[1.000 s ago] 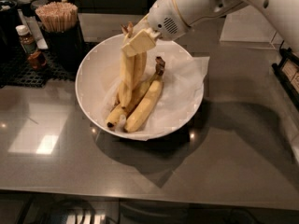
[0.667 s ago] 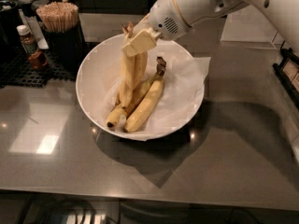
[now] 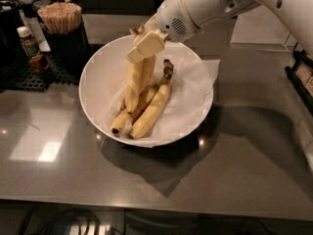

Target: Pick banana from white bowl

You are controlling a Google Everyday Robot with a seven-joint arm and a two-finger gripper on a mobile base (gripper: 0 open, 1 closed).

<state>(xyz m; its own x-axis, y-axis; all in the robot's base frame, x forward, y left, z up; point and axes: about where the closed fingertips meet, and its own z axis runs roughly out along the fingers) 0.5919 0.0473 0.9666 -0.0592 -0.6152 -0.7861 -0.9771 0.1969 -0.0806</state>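
The white bowl [image 3: 98,77] stands on the grey counter, lined with crinkled white paper [image 3: 190,97]. Three bananas are in it side by side. The right banana [image 3: 152,110] has a dark stem pointing to the back. The left two stand up steeply, partly under the gripper. My gripper [image 3: 131,106] comes from the white arm [image 3: 205,6] at the upper right and slants down to the left over the back of the bowl. Its tip is at the upper end of the left two, beside the right one.
A black holder with wooden stirrers [image 3: 61,18] stands just behind the bowl's left rim. Small bottles [image 3: 27,40] sit on a black mat [image 3: 19,72] at the far left. A dark object [image 3: 303,77] is at the right edge.
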